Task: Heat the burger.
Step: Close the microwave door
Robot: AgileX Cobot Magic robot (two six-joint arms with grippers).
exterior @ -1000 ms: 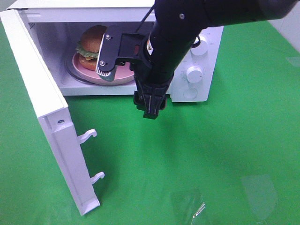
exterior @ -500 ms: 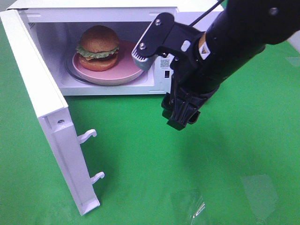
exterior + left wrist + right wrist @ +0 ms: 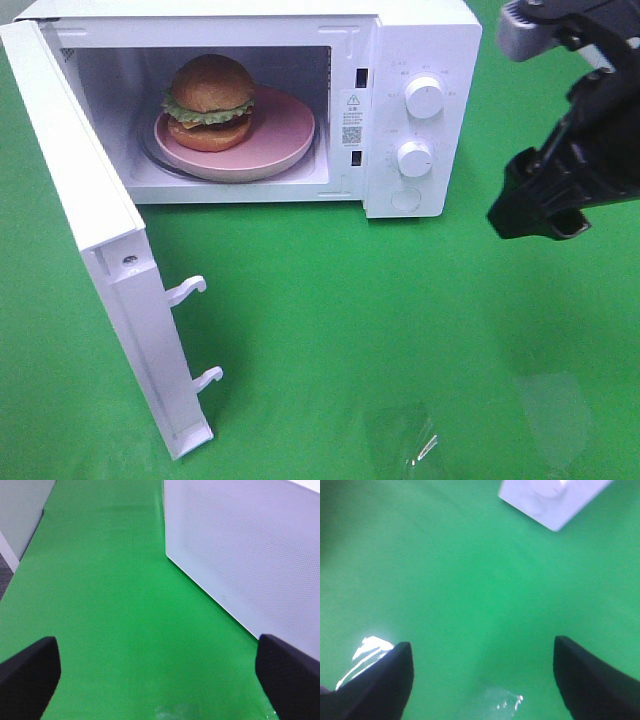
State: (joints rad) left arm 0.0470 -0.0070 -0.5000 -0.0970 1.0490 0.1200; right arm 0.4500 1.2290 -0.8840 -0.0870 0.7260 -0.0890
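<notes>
The burger (image 3: 208, 100), with brown buns and green lettuce, sits on a pink plate (image 3: 285, 135) inside the open white microwave (image 3: 420, 40). My right gripper (image 3: 543, 213) hangs above the green table to the right of the microwave, well clear of it. The right wrist view shows my right gripper (image 3: 485, 680) open with only green cloth between its fingers (image 3: 380, 680). My left gripper (image 3: 160, 680) is open and empty too, beside the outer face of the microwave door (image 3: 250, 555). It is out of the exterior high view.
The microwave door (image 3: 90, 230) stands swung wide open at the left, its two latch hooks (image 3: 190, 290) pointing right. Two knobs (image 3: 425, 97) sit on the control panel. A corner of the microwave (image 3: 550, 500) shows in the right wrist view. Green cloth covers the table (image 3: 350, 330).
My right arm has pulled back from the microwave opening and swung right, uncovering the burger, plate and control panel. The burger and door have not moved.
</notes>
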